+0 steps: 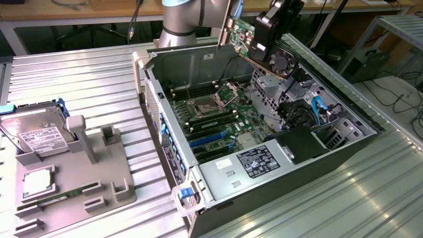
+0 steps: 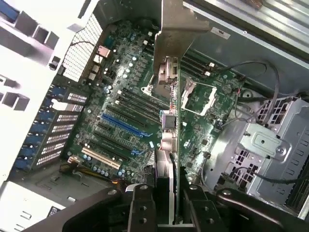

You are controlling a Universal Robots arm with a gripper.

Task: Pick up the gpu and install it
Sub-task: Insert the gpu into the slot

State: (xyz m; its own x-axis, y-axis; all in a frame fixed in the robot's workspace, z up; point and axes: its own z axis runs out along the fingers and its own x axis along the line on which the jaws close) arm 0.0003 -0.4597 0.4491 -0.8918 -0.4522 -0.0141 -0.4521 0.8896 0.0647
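Note:
The gpu (image 1: pixel 243 32), a green card with a pale metal bracket and a small black fan, hangs tilted above the far end of the open computer case (image 1: pixel 343 148). My gripper (image 1: pixel 261 47) is shut on it from above. In the wrist view the gpu (image 2: pixel 175 121) runs edge-on between my two black fingers (image 2: pixel 142 205), its bracket end farthest from them, and my gripper (image 2: pixel 168 205) clamps the card's near edge. Below it lies the motherboard (image 2: pixel 120 96) with a blue slot (image 2: pixel 126 126) and a pale slot (image 2: pixel 99 159). The card is well clear of the board.
A grey holder tray (image 1: pixel 109 191) stands at the exterior view's left, with a silver hard drive (image 1: pixel 36 131), a processor chip (image 1: pixel 36 181) and a memory stick (image 1: pixel 66 194). Inside the case are a power supply (image 1: pixel 264 161), a drive cage (image 2: pixel 270 145) and loose cables (image 1: pixel 317 111).

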